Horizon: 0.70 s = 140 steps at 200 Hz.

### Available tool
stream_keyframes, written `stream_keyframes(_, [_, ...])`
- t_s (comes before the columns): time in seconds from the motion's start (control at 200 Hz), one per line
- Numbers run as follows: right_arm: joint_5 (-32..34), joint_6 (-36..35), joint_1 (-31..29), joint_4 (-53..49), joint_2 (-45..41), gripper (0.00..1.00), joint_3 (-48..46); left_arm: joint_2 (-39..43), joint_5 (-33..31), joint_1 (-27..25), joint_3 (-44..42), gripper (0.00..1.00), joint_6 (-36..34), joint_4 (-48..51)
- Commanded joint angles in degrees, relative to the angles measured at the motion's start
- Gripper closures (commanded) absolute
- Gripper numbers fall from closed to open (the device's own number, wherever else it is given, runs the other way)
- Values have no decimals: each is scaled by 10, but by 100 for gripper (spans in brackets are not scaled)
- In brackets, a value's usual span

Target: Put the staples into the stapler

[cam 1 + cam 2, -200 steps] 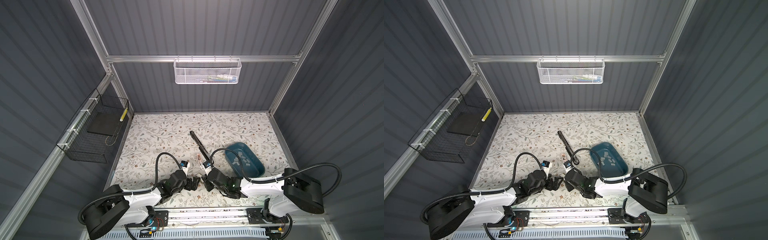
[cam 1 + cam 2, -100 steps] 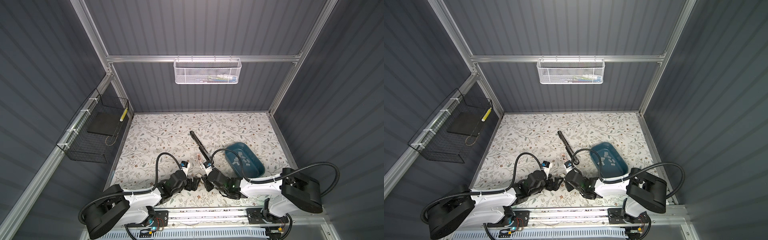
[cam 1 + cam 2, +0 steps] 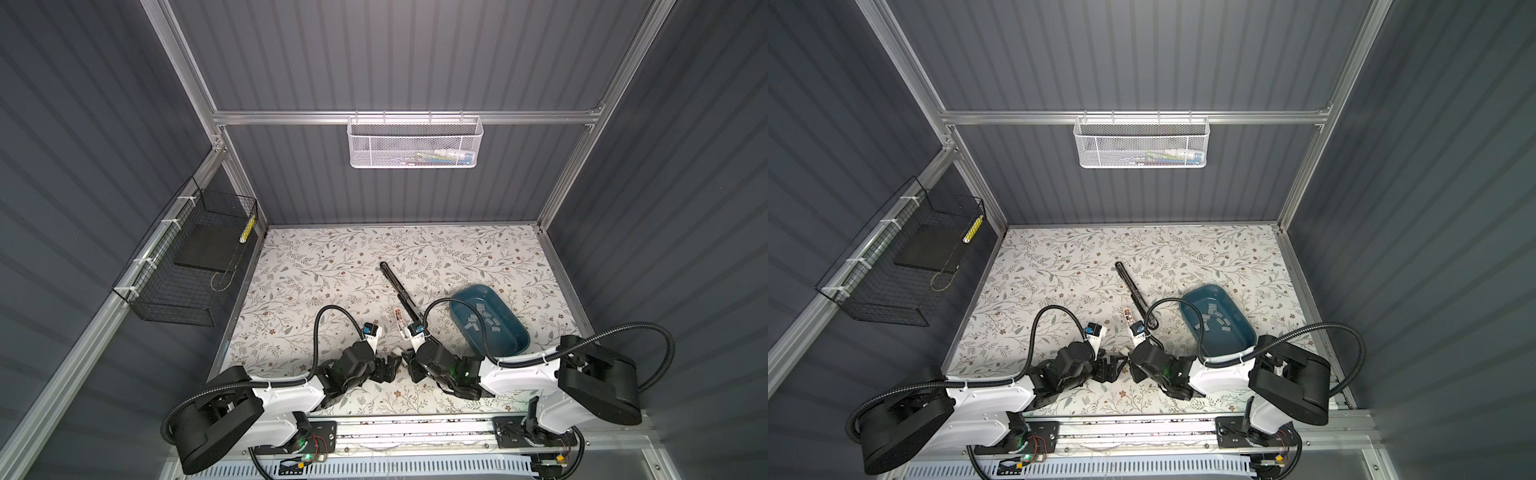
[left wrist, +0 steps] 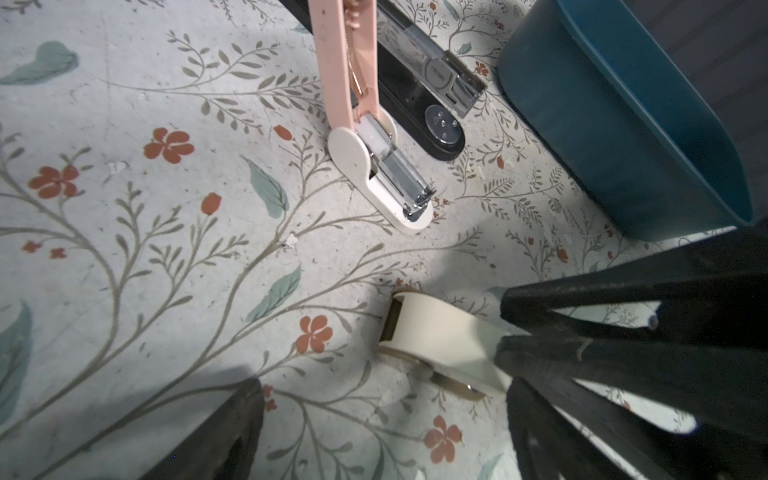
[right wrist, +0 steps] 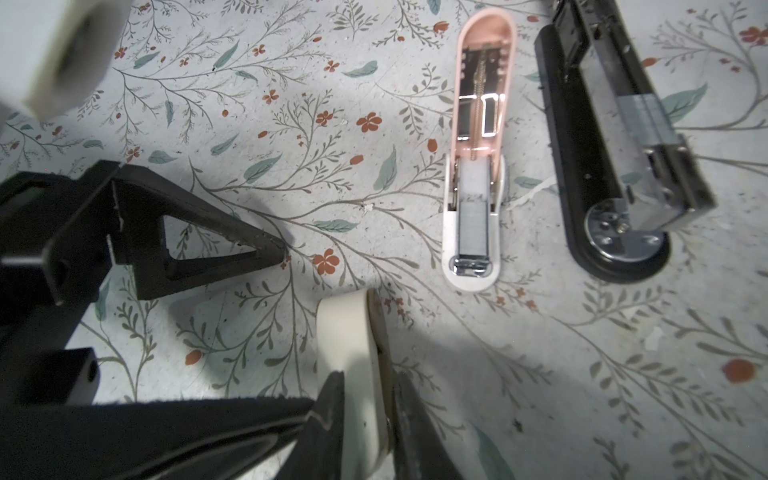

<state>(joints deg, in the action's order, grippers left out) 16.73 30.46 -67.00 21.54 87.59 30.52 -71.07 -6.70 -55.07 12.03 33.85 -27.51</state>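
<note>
Floral table (image 3: 316,266) bears pink stapler (image 5: 478,158), black stapler (image 5: 602,137) and blue tray (image 4: 623,124).

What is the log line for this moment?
left gripper: open | right gripper: shut on cream stapler | staples: in tray | pink stapler: open

Left arm (image 3: 286,390), right arm (image 3: 511,374): glossy white shells between black joints, lower left and lower right of the frame.
Bases (image 3: 598,386): bulky black rounded housings mounted on a silver rail (image 3: 415,428).
Cables (image 3: 648,332): black ribbed hoses looping over each arm, tied with white straps.
Wrist cameras (image 3: 371,331): small white blocks with a blue patch.
Fingers (image 5: 199,245): matte black hollow triangles, edges chipped.
Electronics (image 3: 306,458): green lights, red and black wires, bottom centre.
</note>
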Motion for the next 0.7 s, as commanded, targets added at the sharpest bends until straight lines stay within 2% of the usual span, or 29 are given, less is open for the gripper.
stream_keyframes(0.0, [-5, 8, 0, -86, 30, 79, -32, -12, -9, -7, 0, 9, -4, 6])
stream_keyframes(0.31, [-4, 19, -3, -81, 22, 79, -62, -26, -43, -28, 3, 13, -1, 12])
stream_keyframes(0.695, [1, 11, -8, -84, -5, 77, -60, -20, -66, -36, 6, 12, 3, 21])
